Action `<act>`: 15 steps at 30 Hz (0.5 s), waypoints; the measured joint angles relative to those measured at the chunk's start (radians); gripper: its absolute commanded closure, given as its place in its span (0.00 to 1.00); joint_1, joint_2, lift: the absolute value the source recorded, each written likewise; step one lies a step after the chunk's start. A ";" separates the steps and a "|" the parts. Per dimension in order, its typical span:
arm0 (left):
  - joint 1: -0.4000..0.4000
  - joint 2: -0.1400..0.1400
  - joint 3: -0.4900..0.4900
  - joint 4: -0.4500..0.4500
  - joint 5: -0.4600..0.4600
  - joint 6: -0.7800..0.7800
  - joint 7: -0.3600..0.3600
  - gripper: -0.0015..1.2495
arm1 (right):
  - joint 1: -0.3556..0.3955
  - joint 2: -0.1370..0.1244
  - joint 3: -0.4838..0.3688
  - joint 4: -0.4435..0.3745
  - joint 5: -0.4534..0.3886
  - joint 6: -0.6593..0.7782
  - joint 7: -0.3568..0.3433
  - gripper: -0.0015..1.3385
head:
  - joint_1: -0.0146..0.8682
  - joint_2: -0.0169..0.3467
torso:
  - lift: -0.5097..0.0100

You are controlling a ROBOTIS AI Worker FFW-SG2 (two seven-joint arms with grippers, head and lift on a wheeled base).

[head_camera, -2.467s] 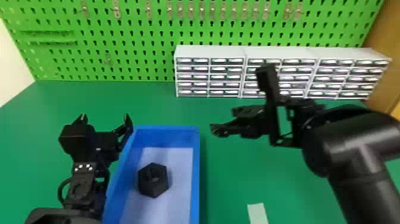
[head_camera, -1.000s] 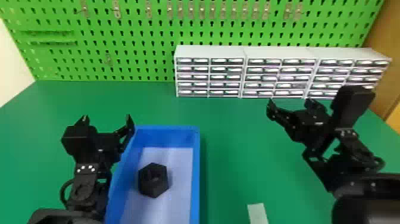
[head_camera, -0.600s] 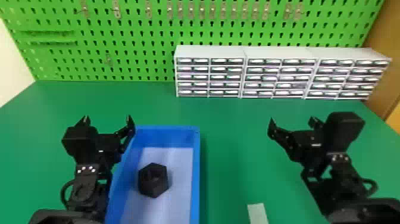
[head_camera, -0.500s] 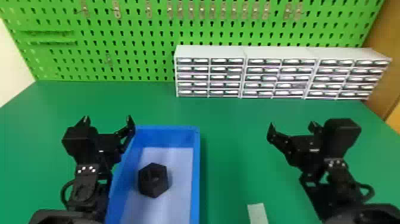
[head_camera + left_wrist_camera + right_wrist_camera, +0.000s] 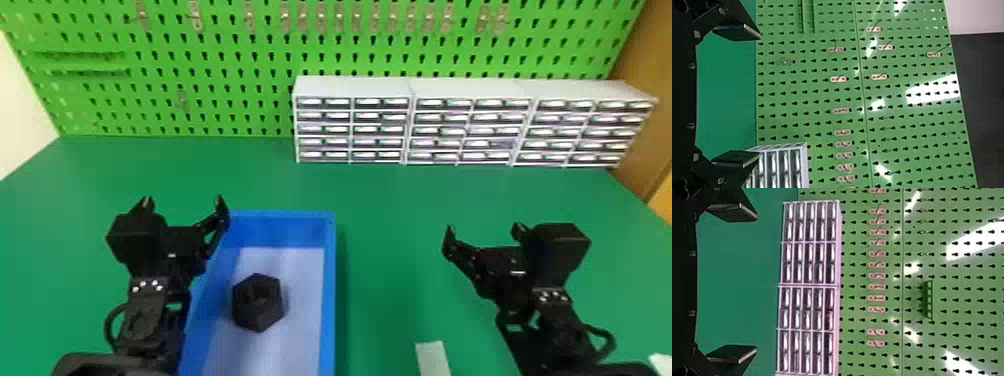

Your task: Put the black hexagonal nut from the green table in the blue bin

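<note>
Both our left gripper [image 5: 183, 200], left of frame, and right gripper [image 5: 483, 228], right of frame, gape empty | black hexagonal nut [image 5: 258, 302] inside blue bin [image 5: 329, 300], lower left | we judge it placed; swinging left gripper inward too low could knock blue bin

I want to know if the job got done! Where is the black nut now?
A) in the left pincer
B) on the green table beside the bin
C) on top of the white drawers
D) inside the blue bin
D, because the black nut sits on the floor of the blue bin.
</note>
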 measured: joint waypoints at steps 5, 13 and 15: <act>0.004 0.000 -0.004 0.000 0.003 0.000 0.001 0.17 | -0.001 -0.002 0.002 0.000 0.000 0.000 0.000 0.09 | 0.76 0.20 | 0.80; 0.015 0.000 -0.006 -0.001 0.006 0.000 0.002 0.17 | 0.000 -0.006 0.003 0.000 -0.002 0.000 0.000 0.09 | 0.76 0.20 | 0.80; 0.020 0.000 -0.005 -0.001 0.007 0.000 0.003 0.17 | 0.003 -0.006 0.003 0.000 -0.005 0.000 0.000 0.09 | 0.76 0.20 | 0.80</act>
